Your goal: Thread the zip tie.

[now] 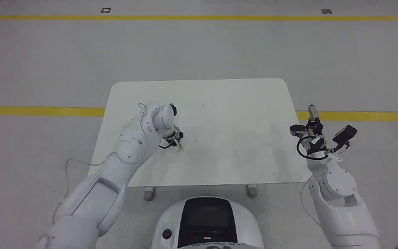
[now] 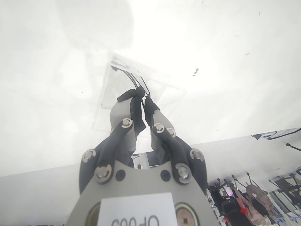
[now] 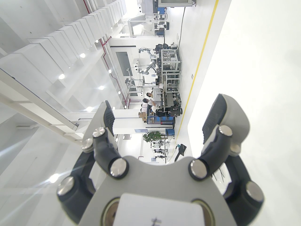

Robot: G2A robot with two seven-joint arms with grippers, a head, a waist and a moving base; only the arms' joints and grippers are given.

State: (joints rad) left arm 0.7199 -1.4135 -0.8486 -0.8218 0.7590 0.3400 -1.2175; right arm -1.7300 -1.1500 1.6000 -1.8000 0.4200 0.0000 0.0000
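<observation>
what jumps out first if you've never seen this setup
The left claw, low on the white table, pinches thin black zip ties over a clear plastic sheet. The right claw hangs open beyond the table's right edge, facing the room.

This is a large industrial robotics lab, more factory hall than office. Far beyond the gap between the spread jaws of the right gripper [image 3: 164, 101] stand metal-framed equipment racks [image 3: 169, 71] and a grey jointed robot arm [image 3: 150, 63] on a stand. Out past the jaw on the ceiling side run rows of round ceiling lights [image 3: 82, 55] and a red pipe [image 3: 103, 45]. Past the other jaw, a yellow floor line [image 3: 203, 45] marks a lane along the pale, smooth floor beside the plain white table [image 1: 236, 124]. A potted plant [image 3: 152, 137] and blue bins [image 3: 169, 132] sit low between the jaws.
</observation>
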